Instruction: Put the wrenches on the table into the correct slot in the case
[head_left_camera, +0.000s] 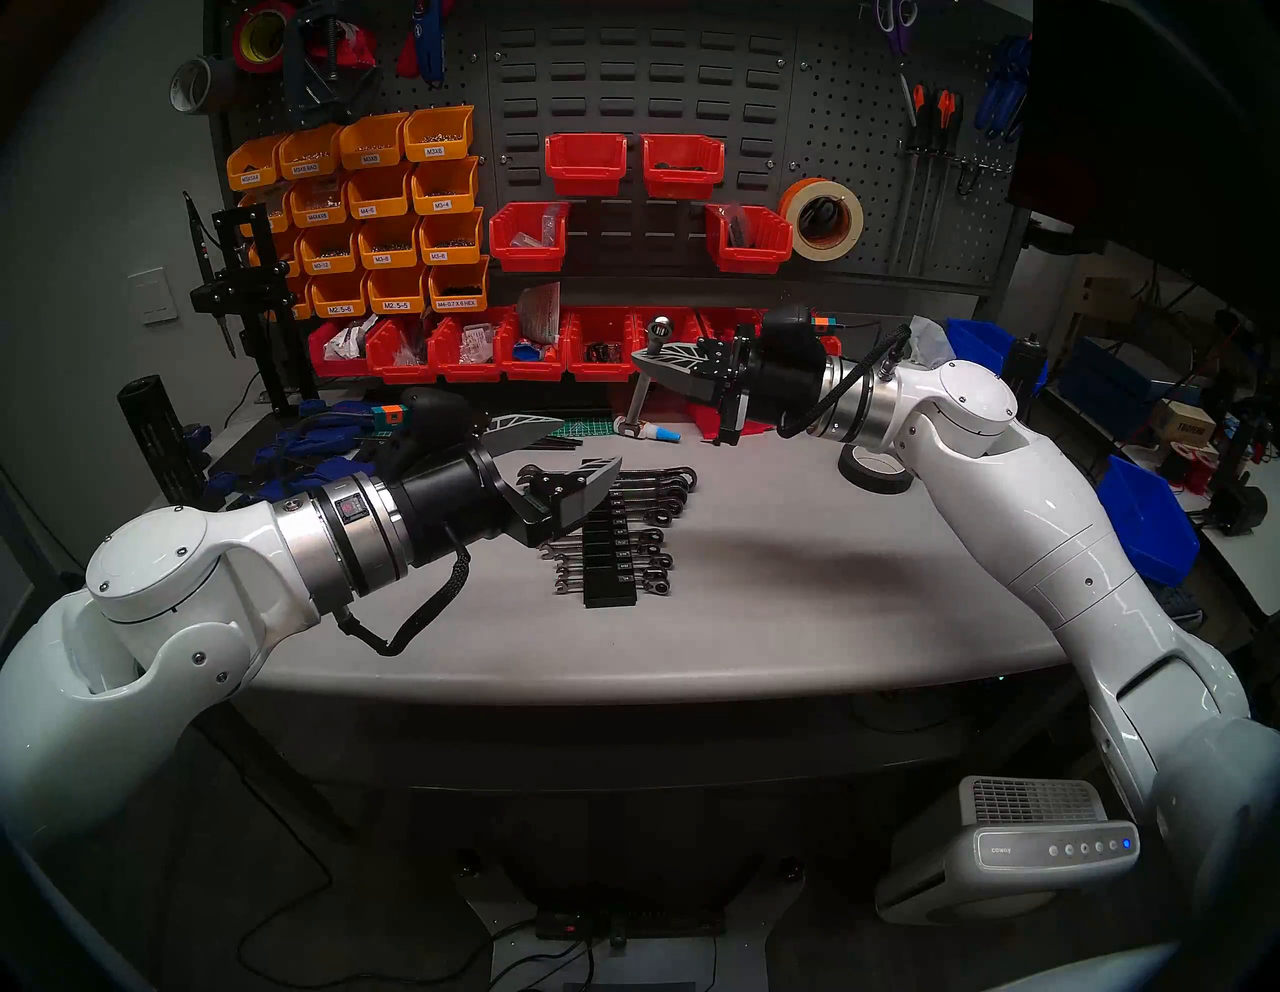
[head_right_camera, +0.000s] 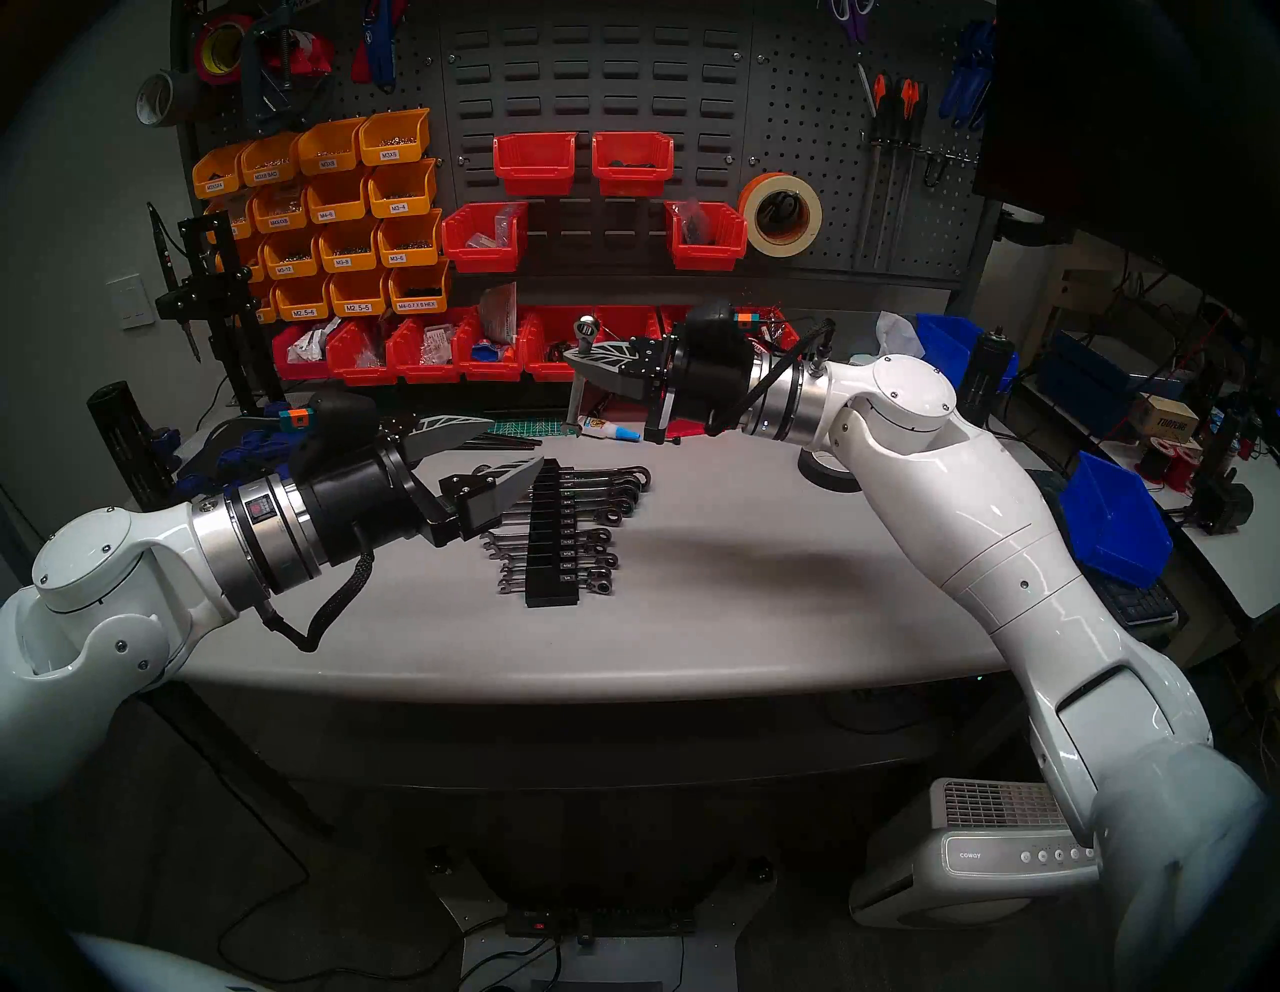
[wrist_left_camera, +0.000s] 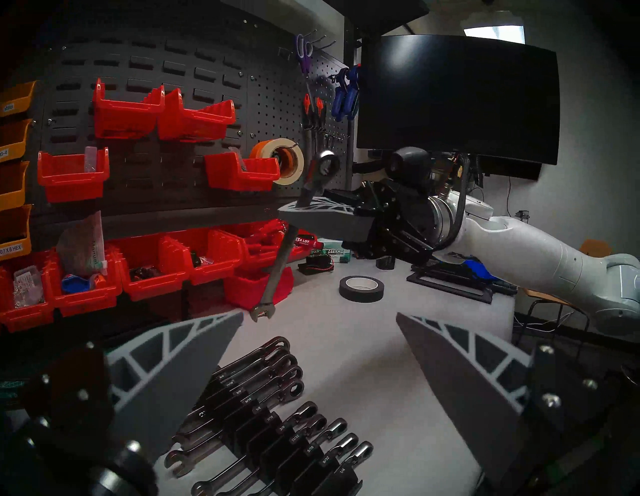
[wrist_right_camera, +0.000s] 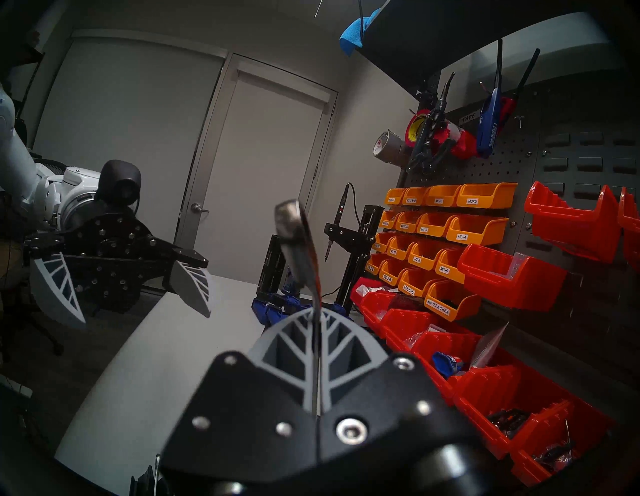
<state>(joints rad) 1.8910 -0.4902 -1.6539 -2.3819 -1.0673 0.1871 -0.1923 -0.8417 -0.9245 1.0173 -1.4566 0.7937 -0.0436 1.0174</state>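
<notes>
My right gripper (head_left_camera: 641, 360) (wrist_right_camera: 317, 315) is shut on a chrome wrench (head_left_camera: 641, 396) (wrist_left_camera: 280, 263) (wrist_right_camera: 298, 242). It holds the wrench nearly upright above the back of the grey table (head_left_camera: 762, 589), ring end up and open jaw down. The black case (head_left_camera: 609, 547) (wrist_left_camera: 277, 436) lies mid-table with several wrenches across its grooves. One slot (wrist_left_camera: 263, 421) about midway stands empty. My left gripper (head_left_camera: 590, 443) (wrist_left_camera: 320, 313) hovers open over the case's far end, holding nothing.
A black tape roll (head_left_camera: 874, 471) lies at the back right under my right forearm. Red bins (head_left_camera: 485, 346) line the back edge, with a glue bottle (head_left_camera: 658, 434) in front of them. Blue clamps (head_left_camera: 305, 450) and a black stand (head_left_camera: 242, 305) crowd the back left.
</notes>
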